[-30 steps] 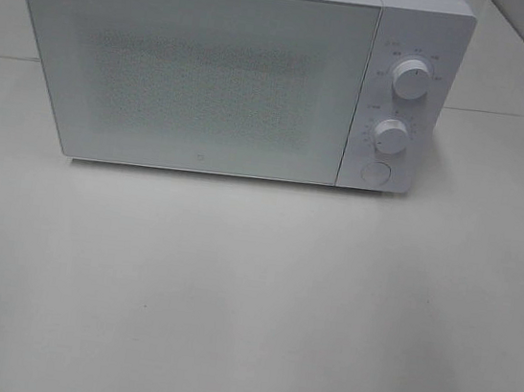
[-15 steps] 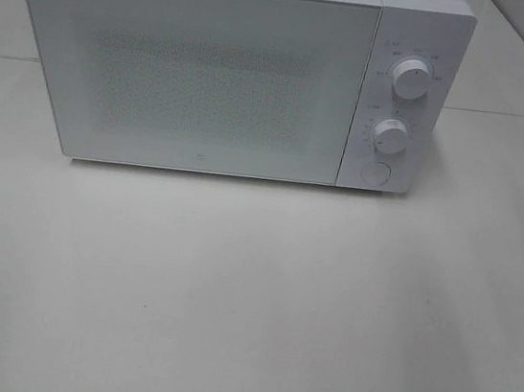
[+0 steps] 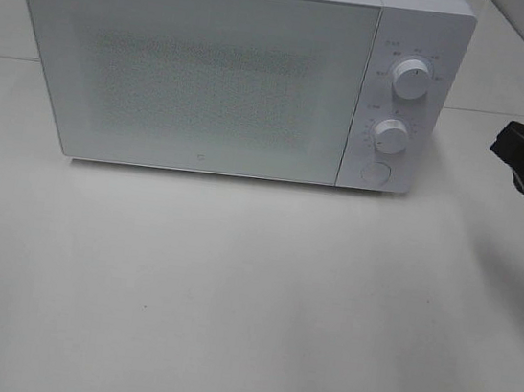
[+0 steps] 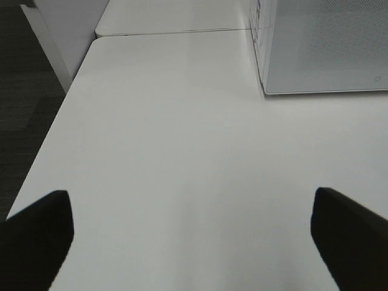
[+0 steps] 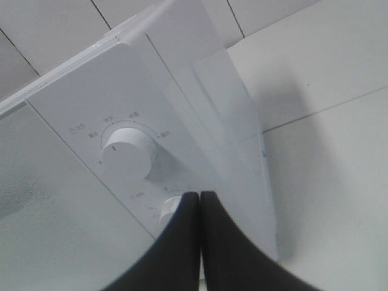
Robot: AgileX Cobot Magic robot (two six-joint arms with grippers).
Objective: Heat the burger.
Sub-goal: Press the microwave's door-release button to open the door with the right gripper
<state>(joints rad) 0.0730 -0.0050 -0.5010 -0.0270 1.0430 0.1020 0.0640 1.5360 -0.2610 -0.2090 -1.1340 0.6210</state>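
Note:
The burger is not in view in any frame. A white microwave stands at the back of the table with its door shut; it has two round knobs, an upper knob and a lower knob, and a round button under them. My right gripper comes in from the right edge, to the right of the control panel. In the right wrist view it is shut and empty, its tips just in front of the lower knob. My left gripper is open over bare table, left of the microwave.
The white table runs in front of the microwave. Its left edge drops to a dark floor in the left wrist view. A seam between table tops runs behind the microwave.
My right gripper has come into the exterior view from the right edge and moved left toward the microwave's control panel. The microwave has not moved.

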